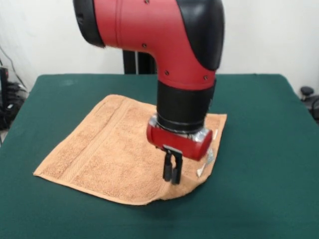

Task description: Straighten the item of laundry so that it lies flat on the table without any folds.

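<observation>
Towel [114,149] nearly flat on the table [259,149].
Your gripper [172,172] hangs over the near edge, fingers pressed together, holding up the towel's near right corner, likely to smooth it.

One towel [117,149], one table [259,149], one claw [172,175].

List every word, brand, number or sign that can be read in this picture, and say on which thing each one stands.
No text can be read in this picture.
The arm shows no readable marking.
The small white label at the edge of the towel: too small to tell whether it carries print.
The table: no marking.
</observation>
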Motion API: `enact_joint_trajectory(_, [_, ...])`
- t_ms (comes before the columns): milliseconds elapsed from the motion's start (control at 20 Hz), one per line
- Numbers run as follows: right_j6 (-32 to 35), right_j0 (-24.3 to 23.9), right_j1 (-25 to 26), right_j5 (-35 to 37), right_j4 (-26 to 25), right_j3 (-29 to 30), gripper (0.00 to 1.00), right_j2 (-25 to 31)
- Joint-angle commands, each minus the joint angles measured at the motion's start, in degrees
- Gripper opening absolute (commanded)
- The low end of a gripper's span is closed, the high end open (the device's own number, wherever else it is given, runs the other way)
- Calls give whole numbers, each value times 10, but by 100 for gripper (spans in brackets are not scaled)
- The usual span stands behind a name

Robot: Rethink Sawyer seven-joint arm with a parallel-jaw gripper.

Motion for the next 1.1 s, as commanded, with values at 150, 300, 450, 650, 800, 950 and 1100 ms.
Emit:
enact_joint_trajectory(150, [141, 41, 140, -27, 45, -64, 0, 1])
enact_joint_trajectory(300, [140, 44, 177, -50, 53, -96, 0, -5])
enact_joint_trajectory(450, [140, 50, 210, -54, 66, -127, 0, -17])
enact_joint_trajectory(650, [157, 67, 240, -58, 84, -156, 0, -48])
enact_joint_trajectory(800, [158, 73, 246, -62, 96, -159, 0, -60])
enact_joint_trajectory(950, [158, 78, 245, -71, 106, -150, 0, -64])
enact_joint_trajectory(1100, [154, 80, 241, -76, 113, -143, 0, -67])
